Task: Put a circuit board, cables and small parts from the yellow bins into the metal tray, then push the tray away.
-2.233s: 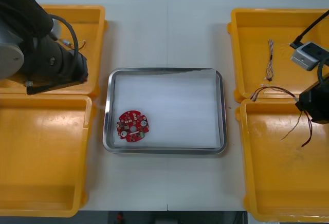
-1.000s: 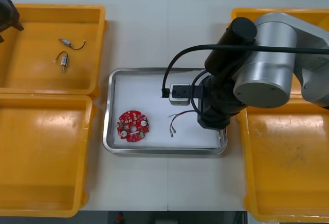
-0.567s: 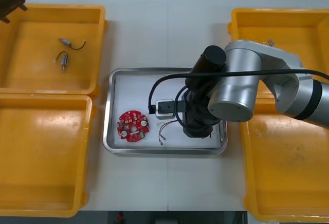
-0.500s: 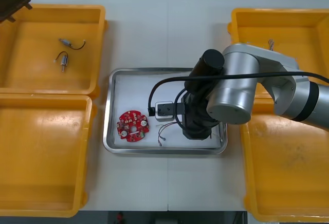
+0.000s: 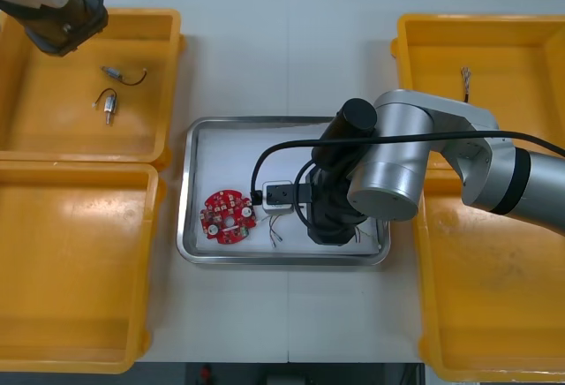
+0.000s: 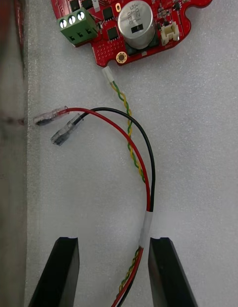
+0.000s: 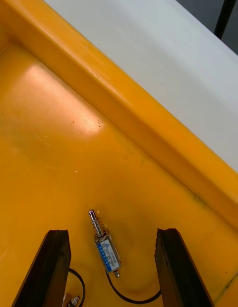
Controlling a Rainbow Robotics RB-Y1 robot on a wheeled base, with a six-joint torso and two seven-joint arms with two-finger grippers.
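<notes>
Yellow bin (image 5: 53,129) at the table's ten o'clock, and here's the left gripper (image 7: 113,233) poised over it, fingers spread wide and holding nothing. A small metal part (image 7: 105,245) with a black lead lies on the bin floor right between them, and a second small part (image 5: 108,102) sits near it in the front view. Across to the metal tray (image 5: 184,200) in the centre: the round red circuit board (image 5: 228,216) lies at its eight o'clock on the white lining, so that one's in. Just past it, at the tray's six o'clock, the right gripper (image 6: 114,240) hangs low, fingers apart and clamping nothing, while the red, black and twisted yellow-green cable (image 6: 141,163) lies loose on the lining, running out between them toward the board. Over at two o'clock, a thin cable (image 5: 463,80) waits in the far right bin. By my reckoning, board and one cable are delivered, small parts come next, and the tray push is yet to come.
</notes>
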